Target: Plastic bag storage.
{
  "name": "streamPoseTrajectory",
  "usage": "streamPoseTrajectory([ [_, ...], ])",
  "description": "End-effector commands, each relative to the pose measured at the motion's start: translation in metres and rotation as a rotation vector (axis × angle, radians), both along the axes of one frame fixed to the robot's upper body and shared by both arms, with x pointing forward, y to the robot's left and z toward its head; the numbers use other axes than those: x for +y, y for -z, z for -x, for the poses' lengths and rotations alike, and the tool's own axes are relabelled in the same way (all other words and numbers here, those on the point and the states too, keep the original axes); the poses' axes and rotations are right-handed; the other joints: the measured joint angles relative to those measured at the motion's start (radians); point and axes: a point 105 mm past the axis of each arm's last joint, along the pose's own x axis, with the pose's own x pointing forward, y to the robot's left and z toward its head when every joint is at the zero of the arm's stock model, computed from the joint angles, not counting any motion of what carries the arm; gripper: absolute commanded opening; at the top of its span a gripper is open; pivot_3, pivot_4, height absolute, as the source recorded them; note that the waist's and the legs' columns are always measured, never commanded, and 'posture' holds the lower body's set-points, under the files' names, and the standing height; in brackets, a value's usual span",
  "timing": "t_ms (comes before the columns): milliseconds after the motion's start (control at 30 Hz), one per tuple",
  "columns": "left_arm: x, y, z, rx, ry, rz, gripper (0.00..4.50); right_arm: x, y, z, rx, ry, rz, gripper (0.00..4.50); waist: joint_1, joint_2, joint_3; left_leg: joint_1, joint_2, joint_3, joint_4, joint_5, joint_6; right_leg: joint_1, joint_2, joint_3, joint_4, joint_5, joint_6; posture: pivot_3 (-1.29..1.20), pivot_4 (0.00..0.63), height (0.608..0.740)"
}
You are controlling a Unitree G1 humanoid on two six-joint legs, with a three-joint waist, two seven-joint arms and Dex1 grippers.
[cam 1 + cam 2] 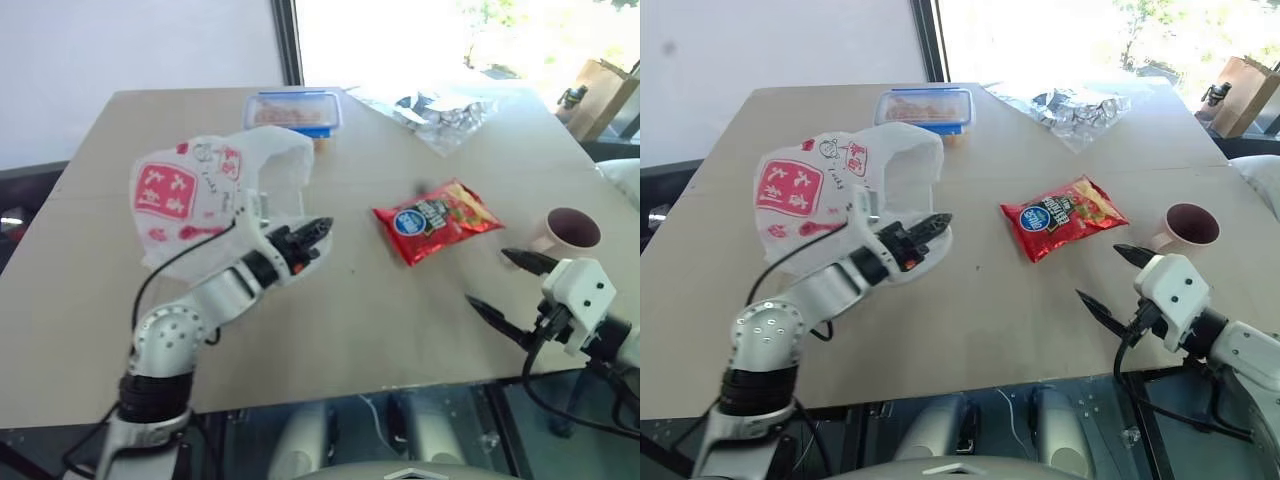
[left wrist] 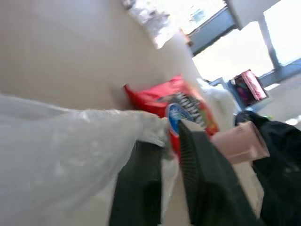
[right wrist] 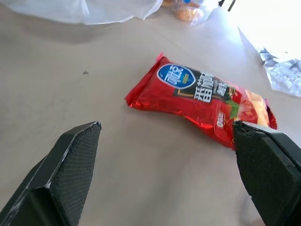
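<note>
Box (image 1: 293, 110): you have a clear tub with a blue-rimmed lid at the far side of the table (image 1: 330, 330); something orange-brown shows through it, but you cannot tell what.
Cup (image 1: 568, 231): a pink cup stands near the right edge, its inside dark; whether it holds anything you cannot tell.
Bag (image 1: 205, 195): your white bag sits on the left half of the table, bunched and puffed up, red logo facing up and left. Its mouth gapes toward the right, to the packet side. It runs roughly left to right across the table.
Bag contents: you cannot see into it.
Left gripper (image 1: 318, 231): your fingers are slightly apart at the bag's right-hand edge, not yet pinching it; the left wrist view shows the thin film between the black fingers (image 2: 141, 188).
Right gripper (image 1: 508, 284): your jaws stand wide apart, holding nothing, above the table's near right part, just beside the cup.
Packet (image 1: 436, 219): a red snack packet lies flat between the bag and the cup, apart from both.
Wrapper (image 1: 445, 112): crumpled silvery plastic lies at the far right.
</note>
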Motion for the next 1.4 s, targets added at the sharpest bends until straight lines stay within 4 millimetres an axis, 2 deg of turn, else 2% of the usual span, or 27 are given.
streamPoseTrajectory([
  [33,0.004,-0.025,0.027,-0.131,0.220,-0.010,0.06,0.012,-0.002,-0.009,0.009,0.008,-0.011,4.50,0.001,0.000,0.000,0.000,0.000,0.000,0.000,0.000,0.000,0.000,0.000,0.000,0.000,0.000,0.000,0.00,0.150,0.740],
  [100,0.008,-0.025,0.043,-0.133,0.305,-0.019,0.06,0.018,0.001,-0.015,0.032,0.016,-0.016,4.50,-0.003,0.000,0.000,0.000,0.000,0.001,0.000,0.000,0.000,-0.001,0.000,0.000,0.000,0.000,0.000,0.00,0.150,0.740],
  [233,0.016,-0.011,0.085,-0.135,0.439,-0.112,0.06,0.021,0.015,-0.041,0.257,0.161,-0.262,4.50,-0.009,-0.001,0.001,-0.001,0.001,0.001,-0.001,0.000,0.000,-0.002,-0.001,0.001,-0.001,0.000,0.000,0.00,0.150,0.740],
  [367,0.023,-0.002,0.106,-0.120,0.433,-0.134,0.06,0.019,0.032,-0.052,0.489,0.278,-0.508,4.50,-0.001,-0.001,0.001,-0.002,0.001,0.000,-0.002,0.000,0.000,-0.003,-0.002,0.000,-0.001,0.002,-0.004,0.00,0.150,0.740],
  [533,0.023,0.002,0.111,-0.152,0.362,-0.177,0.06,0.013,0.035,-0.078,0.631,0.412,-0.820,4.50,0.002,0.002,0.002,-0.003,0.000,-0.002,-0.002,-0.003,0.004,-0.003,-0.003,-0.002,-0.003,0.002,-0.004,0.00,0.150,0.740],
  [633,0.021,0.000,0.114,-0.176,0.343,-0.186,0.06,0.023,0.032,-0.101,0.692,0.425,-1.007,4.50,-0.002,0.003,0.002,-0.002,0.001,-0.002,-0.002,-0.003,0.005,-0.003,-0.002,-0.002,-0.002,0.002,-0.004,0.00,0.150,0.740],
  [700,0.021,0.001,0.114,-0.193,0.322,-0.218,0.06,0.028,0.036,-0.109,0.727,0.443,-1.023,4.50,-0.014,0.004,0.003,-0.002,0.001,-0.002,-0.003,-0.003,0.004,-0.003,-0.001,-0.001,-0.002,0.002,-0.004,0.00,0.150,0.740],
  [767,0.022,0.002,0.112,-0.204,0.298,-0.235,0.06,0.029,0.049,-0.120,0.738,0.499,-0.991,4.50,-0.017,0.005,0.002,-0.002,0.001,-0.002,-0.004,-0.003,0.004,-0.003,0.000,-0.001,-0.001,0.002,-0.005,0.00,0.150,0.740],
  [833,0.022,0.003,0.109,-0.218,0.278,-0.251,0.06,0.025,0.062,-0.130,0.676,0.584,-0.886,4.50,-0.025,0.006,0.002,-0.002,0.000,-0.001,-0.004,-0.003,0.004,-0.003,0.000,-0.001,-0.002,0.002,-0.005,0.00,0.150,0.740],
  [867,0.022,0.002,0.108,-0.225,0.269,-0.253,0.06,0.025,0.065,-0.132,0.664,0.592,-0.891,4.50,-0.027,0.005,0.000,-0.002,0.000,-0.001,-0.004,-0.003,0.004,-0.003,0.000,-0.001,-0.002,0.002,-0.005,0.00,0.150,0.740],
  [1033,0.021,-0.001,0.102,-0.259,0.221,-0.263,0.00,0.029,0.055,-0.137,0.582,0.549,-0.940,2.20,-0.027,0.005,-0.001,-0.001,0.000,-0.001,-0.004,-0.003,0.004,-0.002,-0.001,0.000,-0.002,0.002,-0.004,0.00,0.150,0.740],
  [1067,0.020,-0.002,0.101,-0.266,0.214,-0.263,0.00,0.028,0.052,-0.137,0.562,0.541,-0.938,1.60,-0.027,0.006,0.000,-0.001,0.000,-0.001,-0.004,-0.003,0.004,-0.002,0.000,0.000,-0.002,0.002,-0.004,0.00,0.150,0.740],
  [1167,0.017,-0.005,0.100,-0.276,0.210,-0.246,0.00,0.028,0.046,-0.134,0.516,0.505,-0.896,0.15,-0.028,0.006,0.000,-0.001,0.000,-0.001,-0.004,-0.003,0.004,-0.002,0.000,0.000,-0.001,0.002,-0.004,0.00,0.150,0.740],
  [1267,0.016,-0.007,0.099,-0.288,0.216,-0.244,0.00,0.041,0.022,-0.115,0.519,0.303,-0.886,0.07,-0.025,0.006,0.000,-0.002,0.000,-0.002,-0.004,-0.003,0.004,-0.002,0.000,-0.001,-0.002,0.002,-0.005,0.00,0.150,0.740],
  [1400,0.013,-0.011,0.098,-0.300,0.242,-0.238,0.00,0.069,0.000,-0.060,0.618,-0.079,-0.746,0.07,-0.025,0.009,0.001,-0.003,0.000,-0.002,-0.004,-0.003,0.005,-0.003,0.000,-0.001,-0.003,0.002,-0.005,0.00,0.150,0.740],
])
